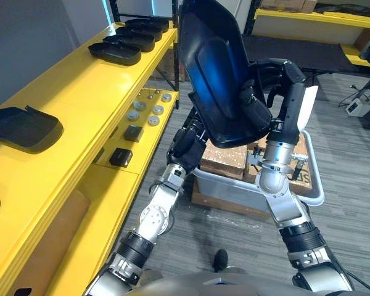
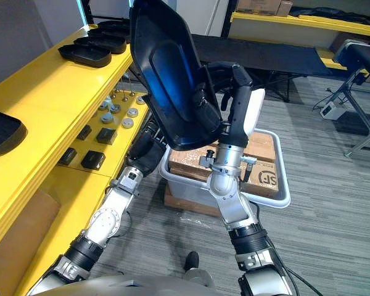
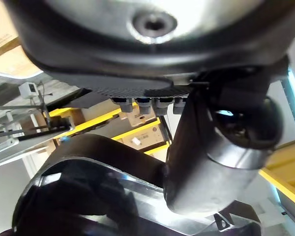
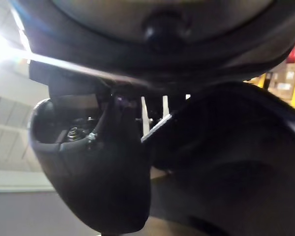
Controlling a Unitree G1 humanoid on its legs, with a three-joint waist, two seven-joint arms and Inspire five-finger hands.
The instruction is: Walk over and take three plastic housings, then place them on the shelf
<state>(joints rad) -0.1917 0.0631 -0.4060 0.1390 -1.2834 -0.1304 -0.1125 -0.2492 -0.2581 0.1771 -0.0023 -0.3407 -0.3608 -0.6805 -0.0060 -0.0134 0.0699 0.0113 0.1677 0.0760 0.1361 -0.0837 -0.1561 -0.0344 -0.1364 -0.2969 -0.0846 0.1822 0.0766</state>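
Left eye view: the big black plastic housing (image 1: pixel 213 68) is up in the air, standing nearly upright between the two arms, out past the yellow shelf's (image 1: pixel 80 92) front edge and above a grey bin (image 1: pixel 314 197) on the floor. The right hand (image 2: pixel 237 92) has it: the dark thumb is curled over the housing's lower rim and presses on its hollow inner face, while the fingers stand on the outer side. The left hand (image 1: pixel 186 143) sits under the housing's lower corner, touching it. Its fingers run behind the shell and are fully open.

On the shelf's top board, a row of housings (image 1: pixel 128 42) lies hollow side up at the far end, and a single housing (image 1: pixel 21 126) rests well apart from them toward the near end. On the lower board, black blocks (image 1: pixel 121 157) lie near round silver discs (image 1: pixel 153 111).

As for writing, the cardboard boxes (image 1: pixel 225 161) in the bin carry dark print, partly hidden by the arm.
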